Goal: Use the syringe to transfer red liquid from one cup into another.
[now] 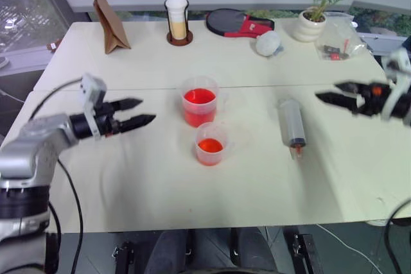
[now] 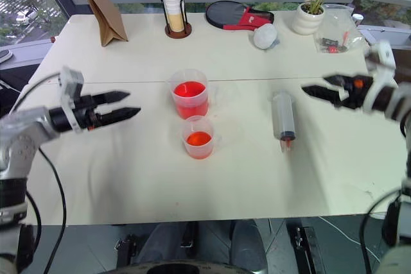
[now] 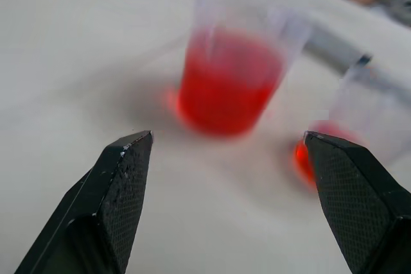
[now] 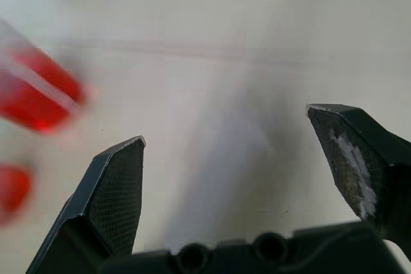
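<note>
1. The table [image 1: 128, 190] carries everything; along its far edge stand a paper bag [image 1: 110, 24], a white cup in a dark holder [image 1: 177, 22], a paddle case [image 1: 239, 24] and a potted plant [image 1: 314, 17].
2. The left tool [image 1: 140, 112] hangs over the table well to the left of the cups, its fingers spread wide and holding nothing. The right tool [image 1: 331, 92] hangs to the right of the syringe, also wide and empty.
3. The larger cup [image 1: 199, 102] sits mid-table, about half full of red liquid [image 1: 199, 97].
4. The syringe [image 1: 292, 125] lies flat on the table to the right of the cups, apart from both, its orange-red tip toward the near edge. Its barrel looks empty.
5. The smaller cup [image 1: 210, 144] stands just in front of the larger one, with a shallow layer of red liquid.
6. Judgement: some liquid is already in the smaller cup and the syringe lies free, so either the transfer is done or another round needs a fresh pick-up.
</note>
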Controlling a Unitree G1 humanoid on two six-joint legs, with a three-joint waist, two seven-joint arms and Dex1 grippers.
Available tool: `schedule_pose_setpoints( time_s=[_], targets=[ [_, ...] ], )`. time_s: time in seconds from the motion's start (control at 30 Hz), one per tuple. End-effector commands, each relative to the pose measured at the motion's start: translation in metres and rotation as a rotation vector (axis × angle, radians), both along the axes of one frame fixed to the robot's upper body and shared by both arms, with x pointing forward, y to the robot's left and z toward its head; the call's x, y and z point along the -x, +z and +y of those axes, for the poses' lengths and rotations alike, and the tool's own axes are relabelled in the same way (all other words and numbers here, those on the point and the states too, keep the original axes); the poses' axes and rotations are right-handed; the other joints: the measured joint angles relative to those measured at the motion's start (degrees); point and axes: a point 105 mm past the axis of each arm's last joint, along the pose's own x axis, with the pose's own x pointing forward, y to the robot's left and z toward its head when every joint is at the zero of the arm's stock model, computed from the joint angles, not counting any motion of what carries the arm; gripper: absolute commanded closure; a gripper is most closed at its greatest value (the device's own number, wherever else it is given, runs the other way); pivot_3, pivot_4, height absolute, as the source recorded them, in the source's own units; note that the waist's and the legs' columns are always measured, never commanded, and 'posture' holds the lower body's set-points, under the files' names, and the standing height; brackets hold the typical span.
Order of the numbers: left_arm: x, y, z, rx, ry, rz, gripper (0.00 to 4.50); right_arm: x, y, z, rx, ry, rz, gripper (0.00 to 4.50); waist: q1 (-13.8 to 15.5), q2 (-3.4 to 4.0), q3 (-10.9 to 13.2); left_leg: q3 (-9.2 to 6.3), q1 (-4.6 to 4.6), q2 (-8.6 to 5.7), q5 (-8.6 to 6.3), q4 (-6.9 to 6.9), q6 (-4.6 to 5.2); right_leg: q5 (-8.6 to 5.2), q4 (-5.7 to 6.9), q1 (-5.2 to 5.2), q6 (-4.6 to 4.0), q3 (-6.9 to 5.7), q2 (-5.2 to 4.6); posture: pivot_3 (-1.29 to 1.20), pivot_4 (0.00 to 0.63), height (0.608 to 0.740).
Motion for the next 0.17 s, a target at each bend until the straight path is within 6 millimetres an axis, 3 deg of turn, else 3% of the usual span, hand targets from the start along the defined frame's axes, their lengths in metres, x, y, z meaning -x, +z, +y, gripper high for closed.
schedule_pose_setpoints(
  time_s=[0.03,0.17],
  targets=[
    [0.011,0.008,0.000,-0.003,0.017,-0.043,0.62,0.016,0.015,-0.007,-0.045,0.002,-0.080,0.06,0.02,0.03,0.00,0.00,-0.01,0.00,-0.02,-0.01,0.03,0.00,-0.02,-0.02,0.00,0.02,-0.01,0.00,0.150,0.740],
    [0.015,-0.013,-0.003,-0.002,0.025,0.009,0.62,0.023,-0.008,-0.005,-0.077,0.010,0.018,0.06,0.07,0.05,-0.02,-0.04,0.15,0.01,-0.08,-0.01,0.08,0.00,-0.02,0.11,-0.02,0.13,-0.03,0.00,0.150,0.740]
  ],
)
